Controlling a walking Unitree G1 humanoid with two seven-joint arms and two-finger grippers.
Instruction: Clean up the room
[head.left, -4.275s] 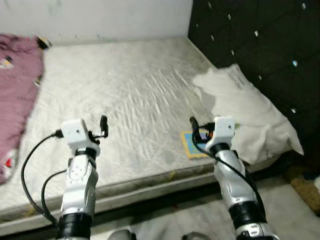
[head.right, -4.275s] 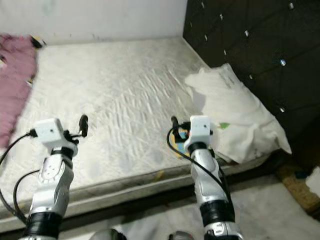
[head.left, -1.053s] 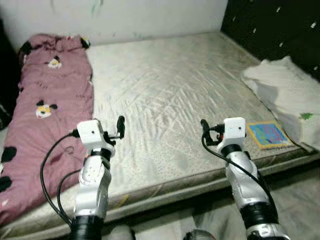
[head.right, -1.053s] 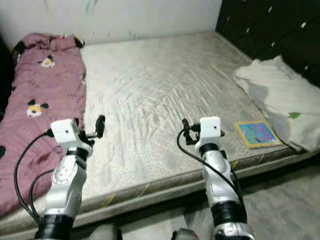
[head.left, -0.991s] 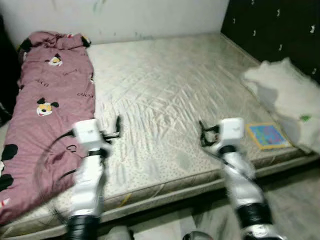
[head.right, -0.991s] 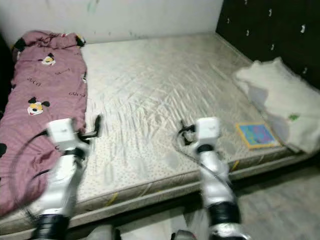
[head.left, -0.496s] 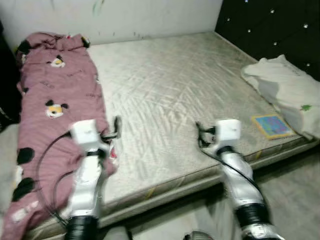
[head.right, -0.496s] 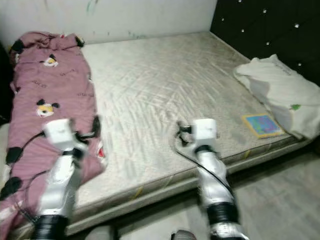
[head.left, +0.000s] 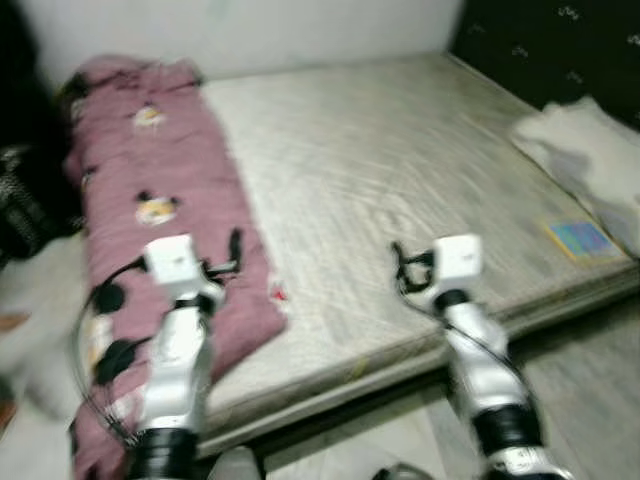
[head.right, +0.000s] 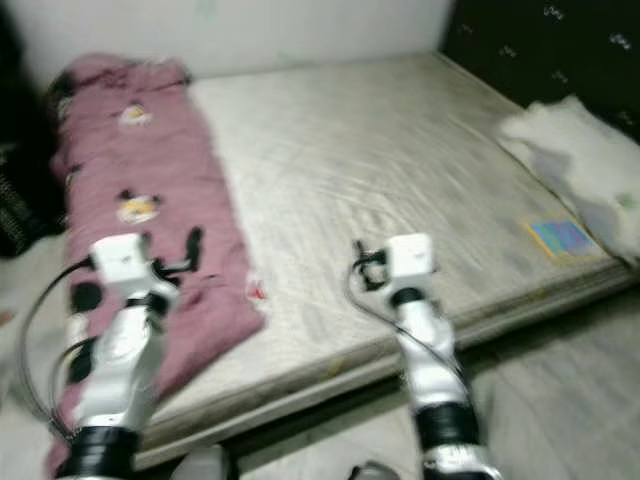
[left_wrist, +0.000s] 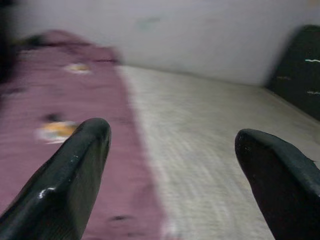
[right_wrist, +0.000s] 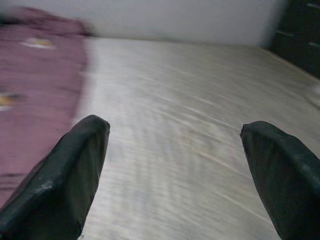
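Pink cartoon-print blanket (head.left: 165, 215), likely soft, light and floppy, best gathered at its near hem, lies along the mattress (head.left: 400, 190) at ten o'clock. Left gripper (head.left: 236, 250) hovers over its edge, right gripper (head.left: 398, 272) at two o'clock; both spread wide, empty.

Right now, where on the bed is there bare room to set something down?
The widest free patch is the bare mattress between the pink blanket along its left side and the white pillow at the right. It gets crowded near the right corner, where a small blue book lies beside the pillow.
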